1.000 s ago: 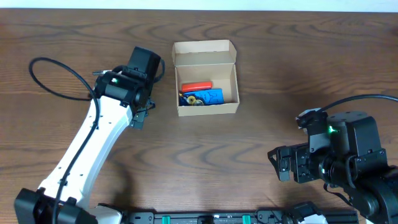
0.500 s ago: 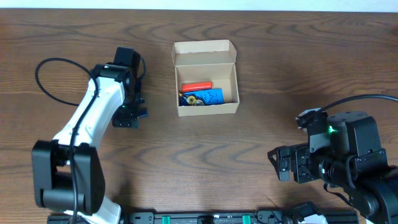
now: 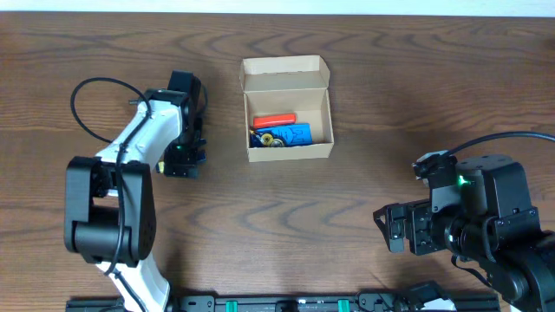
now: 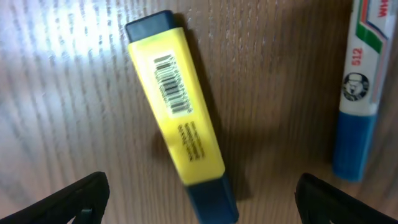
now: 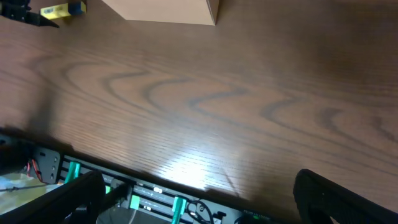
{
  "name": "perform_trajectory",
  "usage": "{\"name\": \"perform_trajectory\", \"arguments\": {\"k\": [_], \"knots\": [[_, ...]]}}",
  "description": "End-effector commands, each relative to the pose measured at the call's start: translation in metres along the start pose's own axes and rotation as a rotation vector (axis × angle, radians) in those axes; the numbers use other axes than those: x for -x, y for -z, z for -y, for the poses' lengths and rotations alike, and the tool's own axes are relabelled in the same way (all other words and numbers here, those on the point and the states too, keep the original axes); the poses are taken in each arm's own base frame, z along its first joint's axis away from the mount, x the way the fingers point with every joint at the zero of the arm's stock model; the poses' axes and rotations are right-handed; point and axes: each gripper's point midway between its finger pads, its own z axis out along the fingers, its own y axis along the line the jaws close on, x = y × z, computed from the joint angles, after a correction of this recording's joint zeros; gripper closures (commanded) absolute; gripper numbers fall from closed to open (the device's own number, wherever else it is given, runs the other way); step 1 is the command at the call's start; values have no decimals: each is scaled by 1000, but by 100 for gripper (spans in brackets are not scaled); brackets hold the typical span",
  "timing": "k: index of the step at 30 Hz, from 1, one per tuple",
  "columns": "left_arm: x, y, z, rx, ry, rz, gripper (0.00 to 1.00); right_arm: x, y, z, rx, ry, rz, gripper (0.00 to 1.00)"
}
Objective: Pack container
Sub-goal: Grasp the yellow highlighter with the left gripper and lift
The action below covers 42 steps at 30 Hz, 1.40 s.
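The container (image 3: 287,143) is a tan cardboard box with its flap lid open toward the far side. It holds a red item (image 3: 274,120) and a blue item (image 3: 290,134); its side also shows in the right wrist view (image 5: 168,9). A yellow highlighter (image 4: 177,118) with dark blue caps lies on the table. My left gripper (image 4: 199,208) is open just above it, fingers either side of its near cap. In the overhead view the left gripper (image 3: 180,163) is left of the box. My right gripper (image 3: 388,227) is open and empty at the front right.
A white marker with a blue cap (image 4: 357,93) lies right of the highlighter. The highlighter also shows in the right wrist view (image 5: 62,9). The table's front edge with a rail and cables (image 5: 143,199) is below the right gripper.
The left arm has pulled back from beside the box, moved left and toward the front, and lowered over the highlighter. The right arm has not moved.
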Motion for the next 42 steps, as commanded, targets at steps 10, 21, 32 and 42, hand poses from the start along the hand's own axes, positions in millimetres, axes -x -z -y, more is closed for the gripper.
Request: {"name": "perform_trajectory", "arguments": {"k": [10, 21, 32, 42], "knots": [[7, -28, -12, 90, -32, 24, 17, 0, 0, 0, 3, -18, -2, 1], [6, -34, -13, 104, -33, 19, 46, 0, 0, 0, 3, -18, -2, 1], [0, -30, -23, 145, -97, -24, 87, 0, 0, 0, 3, -18, -2, 1], [6, 39, -26, 29, -287, -12, 95, 0, 0, 0, 3, -18, -2, 1]]}}
